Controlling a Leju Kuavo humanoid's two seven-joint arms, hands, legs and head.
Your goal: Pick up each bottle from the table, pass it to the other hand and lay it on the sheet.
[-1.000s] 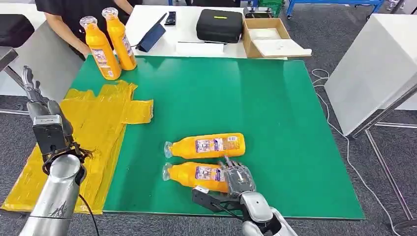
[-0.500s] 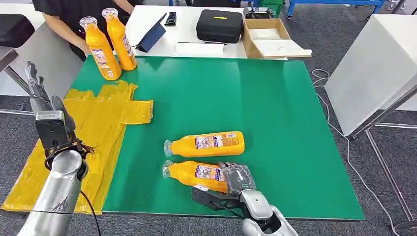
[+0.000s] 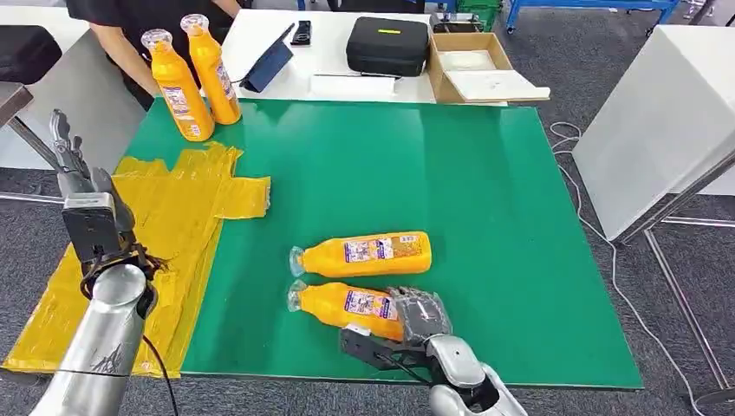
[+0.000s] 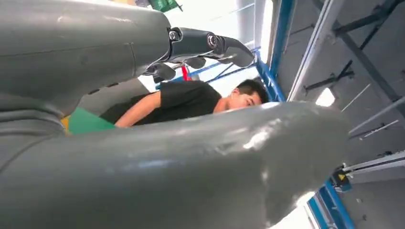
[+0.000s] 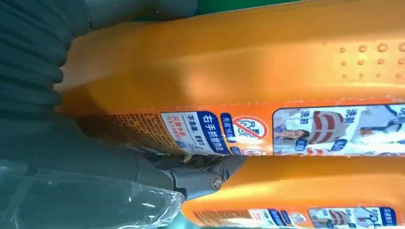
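Bottles lie side by side near the front edge of the green table (image 3: pixel 485 199): the near bottle (image 3: pixel 347 306) has hardly moved since a second ago, and the right hand (image 3: pixel 419 315) now wraps its base, fingers curled over it. The far bottle (image 3: pixel 364 255) lies just beyond, cap pointing left. Two upright bottles (image 3: pixel 191 78) stand at the far left corner, beside the crumpled yellow sheet (image 3: pixel 165 217). The left hand (image 3: pixel 74 169) has stayed at the same height, fingers straight and apart, holding nothing.

From the left wrist, a person (image 4: pixel 181 102) in a black shirt leans beyond the spread fingers (image 4: pixel 215 45).

From the right wrist, the orange near bottle (image 5: pixel 239 71) fills the hand's clasp, a fingertip (image 5: pixel 210 179) wedged between it and the far bottle (image 5: pixel 305 195).
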